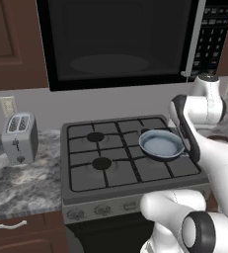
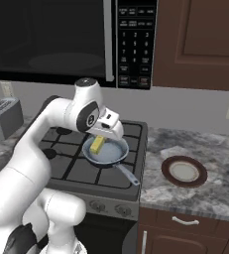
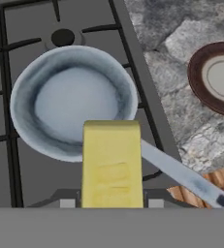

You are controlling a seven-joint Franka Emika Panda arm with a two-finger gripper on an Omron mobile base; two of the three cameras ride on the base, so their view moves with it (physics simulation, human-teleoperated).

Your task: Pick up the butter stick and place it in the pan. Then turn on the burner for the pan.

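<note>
The pale-yellow butter stick (image 3: 112, 164) is clamped between my fingertips, and my gripper (image 3: 112, 203) is shut on it. It hangs just above the near rim of the grey-blue pan (image 3: 70, 101), whose silvery handle (image 3: 181, 174) runs off to the lower right. From the right base view, the gripper (image 2: 104, 137) holds the butter stick (image 2: 97, 144) over the pan (image 2: 111, 153) on the stove's front right burner. In the left base view my arm hides the hand, and the pan (image 1: 161, 144) looks empty.
A brown-rimmed plate (image 2: 184, 171) lies on the marble counter right of the stove. A toaster (image 1: 19, 137) stands on the left counter. The stove's knobs (image 1: 76, 213) line its front panel. A microwave (image 2: 61, 39) hangs overhead.
</note>
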